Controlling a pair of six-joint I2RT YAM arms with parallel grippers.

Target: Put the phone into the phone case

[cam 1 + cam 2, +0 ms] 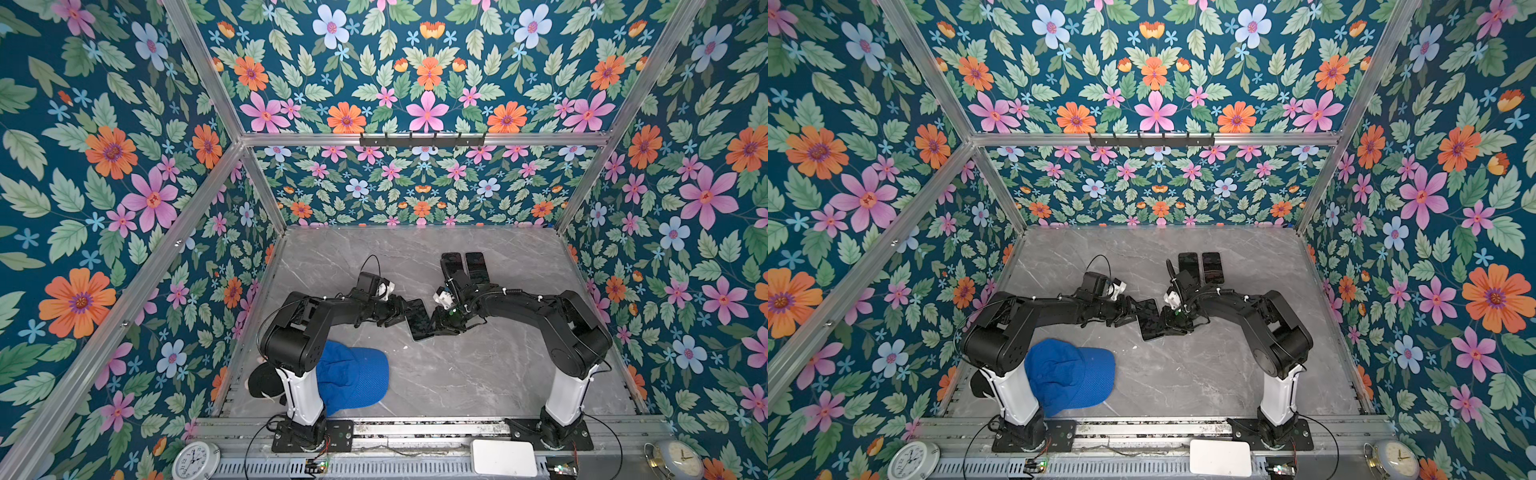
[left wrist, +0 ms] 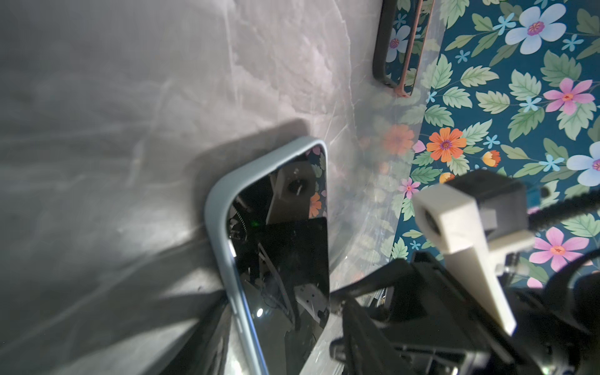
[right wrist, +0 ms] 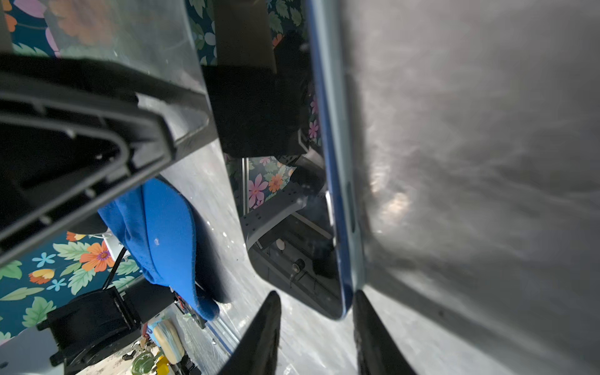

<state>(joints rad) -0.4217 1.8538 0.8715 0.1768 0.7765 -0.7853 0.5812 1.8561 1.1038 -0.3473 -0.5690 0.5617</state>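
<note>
— Item one, the goods?
— The phone (image 1: 417, 322): black glass, blue side; over the middle of the table (image 1: 478, 374), tilted; whether an edge rests on the table I cannot tell. It is partly in the case (image 2: 214, 198), pale blue; one corner looks seated; one long side stands proud of the rim.
— Item two, the tools?
— The right gripper (image 3: 316, 293): fingers apart, straddling a corner of the phone; one touches the back of the case, the other stands clear of the glass. The left gripper (image 1: 403, 312): at the phone's other side, one ribbed finger on the glass side; clamped or loose, I cannot tell from here.
— Handling note?
— My judgement only: steady the case by its back and rim, not by the glass; press the proud side down along its length, starting from the seated corner, so the rim rolls over it; short, flat pushes; a hard squeeze at one end could pop the seated corner out, or skid on the smooth glass.
— Other stock?
— One blue cap (image 1: 357, 374), near the front, well apart; no bearing.
</note>
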